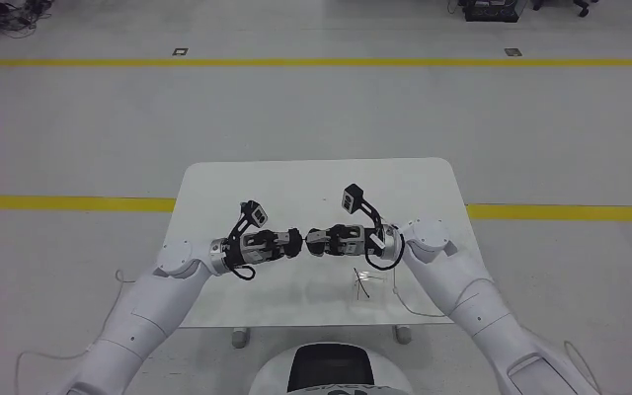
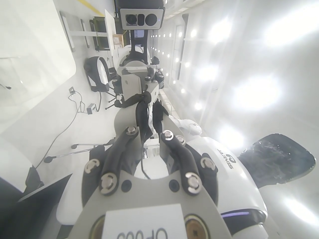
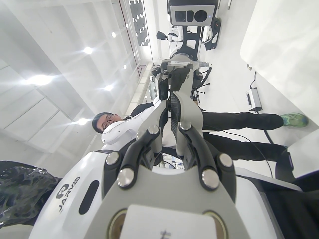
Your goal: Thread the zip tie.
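White table [image 1: 316, 188]: from above we see loose ties [image 1: 363, 281] lying near the right arm.
Left gripper [image 2: 144, 111]: its wrist view shows us fingers closed on the black zip tie [image 2: 142, 159], tail trailing toward the wrist.
Right gripper [image 3: 172, 101]: fingers pressed together, tip to tip with the left; any hold on the tie we cannot tell.

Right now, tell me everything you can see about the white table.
The table has a white, smooth-looking rectangular top with rounded corners. It sits level on a pale floor and crosses a yellow floor line. Two pale feet show under its near edge. A few thin dark strands lie on it beside the right forearm. The left gripper and right gripper meet tip to tip over its middle; they do not touch it.
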Tool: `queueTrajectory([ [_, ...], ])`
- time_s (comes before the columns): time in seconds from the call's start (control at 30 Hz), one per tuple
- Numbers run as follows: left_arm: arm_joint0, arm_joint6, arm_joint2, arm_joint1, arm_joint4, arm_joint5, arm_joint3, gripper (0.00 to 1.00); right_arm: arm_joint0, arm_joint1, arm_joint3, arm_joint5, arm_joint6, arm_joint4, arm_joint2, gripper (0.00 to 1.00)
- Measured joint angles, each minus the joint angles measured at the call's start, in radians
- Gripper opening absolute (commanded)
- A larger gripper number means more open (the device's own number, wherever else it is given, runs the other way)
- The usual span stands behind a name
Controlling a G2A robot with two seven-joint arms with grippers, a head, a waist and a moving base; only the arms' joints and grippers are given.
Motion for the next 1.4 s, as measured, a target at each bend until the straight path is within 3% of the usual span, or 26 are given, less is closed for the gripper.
queueTrajectory([
  [0.17, -0.001, -0.003, 0.001, -0.001, -0.001, 0.002, 0.001, 0.1, 0.002, 0.0, 0.0, 0.0, 0.002, 0.002, -0.005, 0.0],
  [0.33, -0.003, -0.005, 0.002, -0.002, -0.002, 0.004, 0.003, 0.06, 0.004, -0.001, 0.002, 0.001, 0.004, 0.004, -0.009, 0.0],
  [0.4, -0.004, -0.006, 0.003, -0.002, -0.003, 0.005, 0.004, 0.0, 0.006, -0.001, 0.002, 0.002, 0.006, 0.005, -0.011, 0.0],
  [0.57, -0.005, -0.01, 0.007, -0.004, -0.001, 0.006, 0.008, 0.0, 0.007, -0.001, 0.004, 0.002, 0.007, 0.007, -0.013, 0.0],
  [0.6, -0.006, -0.011, 0.008, -0.004, 0.0, 0.006, 0.009, 0.0, 0.007, -0.001, 0.004, 0.001, 0.007, 0.007, -0.013, 0.38],
  [0.63, -0.006, -0.013, 0.008, -0.004, 0.002, 0.007, 0.009, 0.0, 0.007, 0.0, 0.005, 0.0, 0.007, 0.008, -0.013, 1.0],
  [1.07, -0.005, -0.053, -0.009, 0.0, 0.0, -0.028, 0.008, 0.0, -0.019, 0.022, 0.013, -0.011, -0.031, 0.02, 0.07, 1.0],
  [1.4, -0.006, -0.056, -0.012, 0.0, -0.002, -0.037, -0.002, 0.0, -0.021, 0.023, 0.009, -0.008, -0.029, 0.023, 0.072, 1.0],
])
